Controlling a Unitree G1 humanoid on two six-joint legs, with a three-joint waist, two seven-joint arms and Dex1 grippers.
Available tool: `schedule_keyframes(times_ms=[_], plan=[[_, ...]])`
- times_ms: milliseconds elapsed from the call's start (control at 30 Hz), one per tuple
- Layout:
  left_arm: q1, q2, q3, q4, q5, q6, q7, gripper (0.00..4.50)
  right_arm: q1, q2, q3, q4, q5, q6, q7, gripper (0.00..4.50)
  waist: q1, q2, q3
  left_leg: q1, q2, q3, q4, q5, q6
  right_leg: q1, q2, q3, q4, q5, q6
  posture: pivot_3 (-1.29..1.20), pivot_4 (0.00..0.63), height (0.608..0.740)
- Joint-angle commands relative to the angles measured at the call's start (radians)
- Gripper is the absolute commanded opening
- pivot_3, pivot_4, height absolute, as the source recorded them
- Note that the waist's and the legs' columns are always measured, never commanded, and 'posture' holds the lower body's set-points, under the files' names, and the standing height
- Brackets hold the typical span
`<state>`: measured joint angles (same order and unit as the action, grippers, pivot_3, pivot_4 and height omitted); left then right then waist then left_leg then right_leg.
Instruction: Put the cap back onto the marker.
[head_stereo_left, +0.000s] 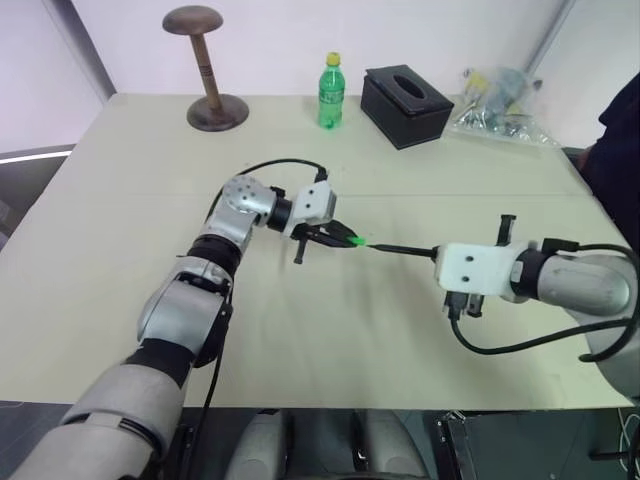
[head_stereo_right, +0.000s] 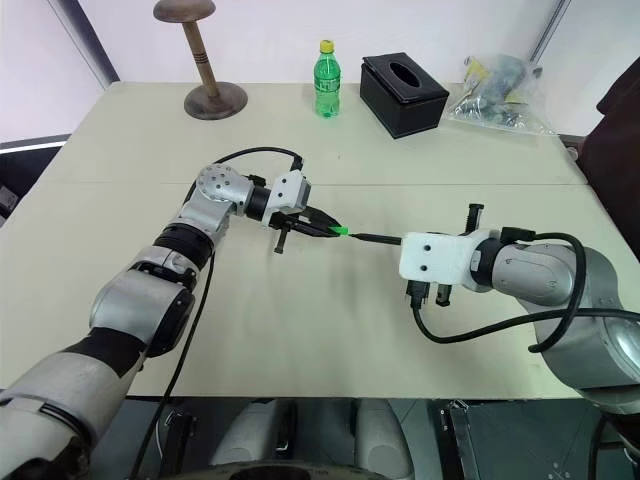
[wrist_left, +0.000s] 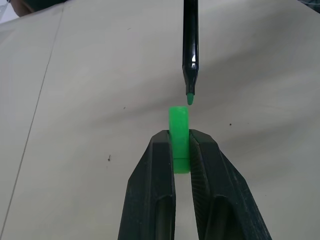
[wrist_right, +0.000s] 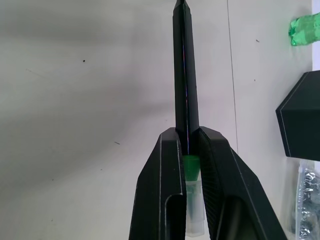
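Green cap (wrist_left: 179, 131) pinched in left gripper (wrist_left: 181, 145), marker (wrist_right: 185, 80) clamped in right gripper (wrist_right: 188, 145); tip facing cap, narrow gap remaining, hovering over bare table (head_stereo_left: 120, 230) centre.

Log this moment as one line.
left gripper: shut on cap | right gripper: shut on marker | tip near cap, not inserted

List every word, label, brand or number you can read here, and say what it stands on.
None can be read.
The green bottle has a label band, too small and blurred to read.
The black tissue box, the cap and the marker show no print.
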<state>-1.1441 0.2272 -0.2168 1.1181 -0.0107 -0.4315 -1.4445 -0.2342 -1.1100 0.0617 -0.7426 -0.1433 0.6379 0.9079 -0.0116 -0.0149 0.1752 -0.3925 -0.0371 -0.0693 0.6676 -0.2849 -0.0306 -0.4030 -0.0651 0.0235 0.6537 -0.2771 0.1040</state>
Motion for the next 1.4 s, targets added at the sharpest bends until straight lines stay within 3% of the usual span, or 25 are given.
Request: schedule_keyframes(times_ms=[33, 1400], plan=[[-0.017, -0.005, 0.018, -0.017, -0.005, -0.009, -0.008, 0.00, 0.002, -0.012, -0.042, -0.019, -0.004, -0.009, -0.001, 0.04, 0.000, 0.000, 0.000, 0.000, 0.000, 0.000, 0.000, 0.000, 0.000, 0.000, 0.000, 0.000, 0.000, 0.000, 0.000, 0.00, 0.150, 0.740], [-0.015, -0.034, 0.026, -0.029, -0.013, 0.005, -0.014, 0.00, -0.081, 0.034, 0.055, -0.036, -0.021, 0.023, -0.009, 0.04, 0.000, 0.000, 0.000, 0.000, 0.000, 0.000, 0.000, 0.000, 0.000, 0.000, 0.000, 0.000, 0.000, 0.000, 0.000, 0.00, 0.150, 0.740]])
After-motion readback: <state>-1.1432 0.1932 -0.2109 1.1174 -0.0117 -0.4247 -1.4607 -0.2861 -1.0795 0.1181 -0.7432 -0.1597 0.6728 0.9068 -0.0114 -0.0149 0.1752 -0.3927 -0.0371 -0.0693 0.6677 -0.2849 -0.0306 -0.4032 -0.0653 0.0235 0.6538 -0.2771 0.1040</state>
